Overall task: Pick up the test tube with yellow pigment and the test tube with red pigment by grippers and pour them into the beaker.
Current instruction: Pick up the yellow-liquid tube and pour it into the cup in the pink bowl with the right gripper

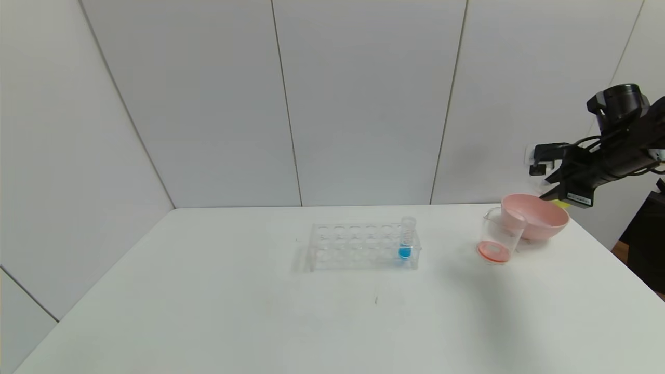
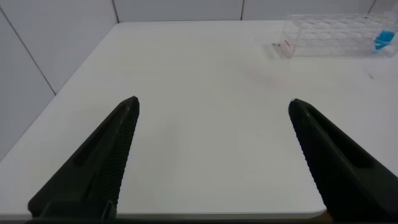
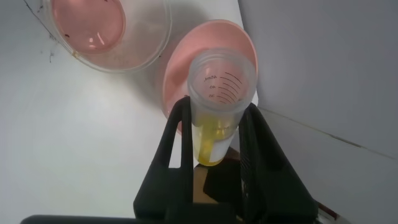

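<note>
I see bright, even light from overhead. Soft shadows on table point(image 1: 208, 291) beside rack point(image 1: 363, 248) and beaker point(image 1: 497, 236). Wall lines bow toward head view edges. Left gripper fingers point(image 2: 93, 168) slightly soft up close.

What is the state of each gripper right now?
Left gripper: open, holding nothing.
Right gripper: shut on the test tube with yellow pigment.

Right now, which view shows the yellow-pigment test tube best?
The right wrist view: the test tube with yellow pigment is near its centre, clamped in the right gripper. The head view shows only a yellow glimpse below that gripper; the left wrist view shows none.
</note>
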### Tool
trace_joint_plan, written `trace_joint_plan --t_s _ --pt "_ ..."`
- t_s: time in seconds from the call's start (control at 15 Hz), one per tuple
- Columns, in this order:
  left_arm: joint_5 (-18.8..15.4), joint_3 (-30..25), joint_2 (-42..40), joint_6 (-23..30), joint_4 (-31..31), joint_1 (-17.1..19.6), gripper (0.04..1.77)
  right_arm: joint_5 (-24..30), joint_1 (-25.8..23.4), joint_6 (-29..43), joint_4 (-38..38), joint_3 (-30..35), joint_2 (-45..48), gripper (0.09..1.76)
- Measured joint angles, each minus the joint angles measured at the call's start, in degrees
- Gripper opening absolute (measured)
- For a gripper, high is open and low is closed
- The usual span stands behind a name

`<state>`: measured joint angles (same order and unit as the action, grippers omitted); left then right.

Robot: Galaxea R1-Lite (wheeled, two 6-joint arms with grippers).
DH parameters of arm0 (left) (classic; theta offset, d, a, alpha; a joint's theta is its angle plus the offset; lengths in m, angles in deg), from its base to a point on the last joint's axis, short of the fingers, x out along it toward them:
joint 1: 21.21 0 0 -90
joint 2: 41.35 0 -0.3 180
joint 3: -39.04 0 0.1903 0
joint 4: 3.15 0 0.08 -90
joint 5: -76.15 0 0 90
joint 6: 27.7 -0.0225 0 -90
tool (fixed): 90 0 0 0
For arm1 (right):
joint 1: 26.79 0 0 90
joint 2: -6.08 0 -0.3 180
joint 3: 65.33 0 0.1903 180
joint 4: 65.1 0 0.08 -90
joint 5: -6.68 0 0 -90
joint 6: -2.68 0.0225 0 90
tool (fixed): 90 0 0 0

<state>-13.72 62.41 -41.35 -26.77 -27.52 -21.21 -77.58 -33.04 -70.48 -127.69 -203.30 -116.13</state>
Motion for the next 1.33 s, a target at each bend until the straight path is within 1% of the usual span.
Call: trace_joint_plan --t_s 0.27,0.93,1.13,1.33 --pt "0.02 0.0 0.0 0.02 0.0 0.0 1.72 -2.79 1.52 -0.04 -1.12 0.02 0.05 0.49" --pt "0.02 0.0 0.0 0.0 0.02 0.0 1.72 -3.56 2.65 -0.02 -1.67 0.09 0.0 0.49" --pt "0.0 0.0 0.0 0.02 -0.01 0.0 1.72 -5.3 2.82 -0.41 -2.49 0.07 0.0 0.49" --pt "0.02 0.0 0.0 0.02 0.0 0.0 1.72 -5.69 3.41 -0.41 -2.46 0.07 0.0 0.49"
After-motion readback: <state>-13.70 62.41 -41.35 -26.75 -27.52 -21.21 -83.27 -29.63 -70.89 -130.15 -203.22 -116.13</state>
